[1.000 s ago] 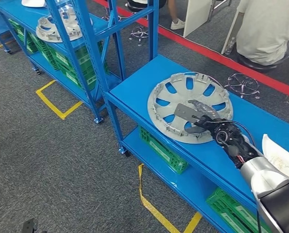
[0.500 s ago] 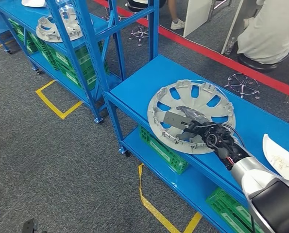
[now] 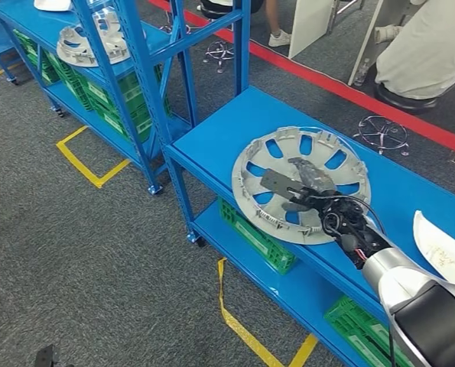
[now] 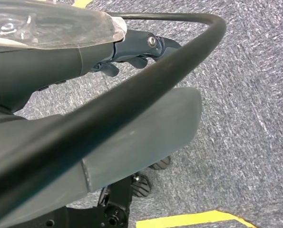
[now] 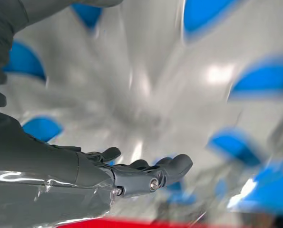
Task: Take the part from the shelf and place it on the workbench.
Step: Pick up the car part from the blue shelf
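Observation:
A silver hubcap [image 3: 329,157] lies flat on the blue workbench top [image 3: 225,126], near its front edge. My right hand [image 3: 306,195] reaches over the hubcap's middle with its fingers stretched flat and the thumb raised, gripping nothing. In the right wrist view the same hand [image 5: 132,173] hovers with straight fingers just off the blurred hubcap face [image 5: 140,85]. My left hand [image 4: 140,47] hangs over the grey carpet with nothing in it.
A blue shelf [image 3: 127,46] at the back left carries another hubcap [image 3: 89,42] and green crates [image 3: 109,95]. More green crates [image 3: 256,237] sit under the workbench. A white part [image 3: 444,245] lies at the bench's right end. A seated person [image 3: 427,46] is behind.
The hubcap has shifted slightly toward the bench's front edge since a second ago. My right hand has slid left across it, and its thumb has lifted.

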